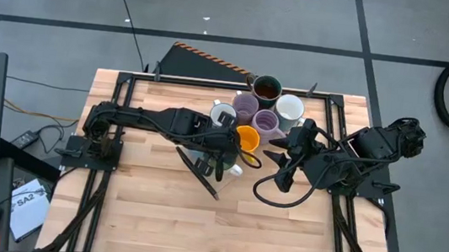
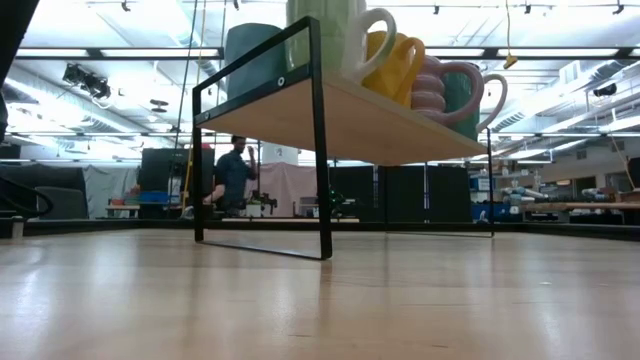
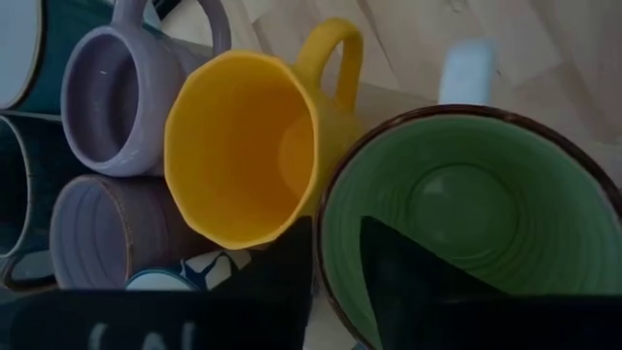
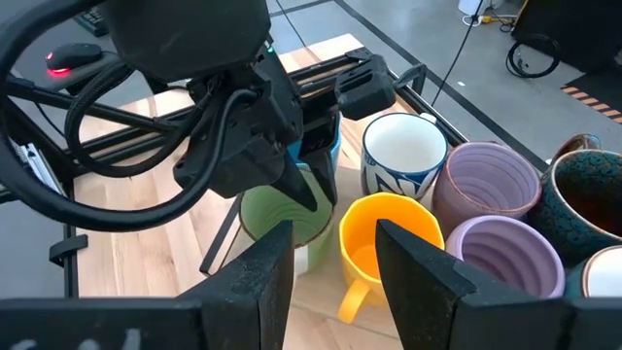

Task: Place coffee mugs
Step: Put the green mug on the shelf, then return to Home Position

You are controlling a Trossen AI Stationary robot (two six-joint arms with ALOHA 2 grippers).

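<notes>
Nearest you, the green mug point(image 3: 471, 209) stands upright on the shelf point(image 2: 350, 115), a small raised rack near the desk's point(image 1: 154, 220) far edge, and your left hand point(image 3: 335, 255) is right at it. One finger point(image 3: 287, 267) sits outside the rim and the other dips inside, slightly apart with a sliver of gap at the wall; you cannot tell whether they still pinch it. Just beside the green mug is the orange mug point(image 3: 248, 146), with two lilac mugs point(image 3: 107, 97) touching it on the other side. A white patterned mug point(image 4: 403, 156) and the dark mug point(image 1: 266, 88) stand behind them. Your right hand point(image 4: 335, 258) hovers above the orange mug, fingers parted and holding nothing.
</notes>
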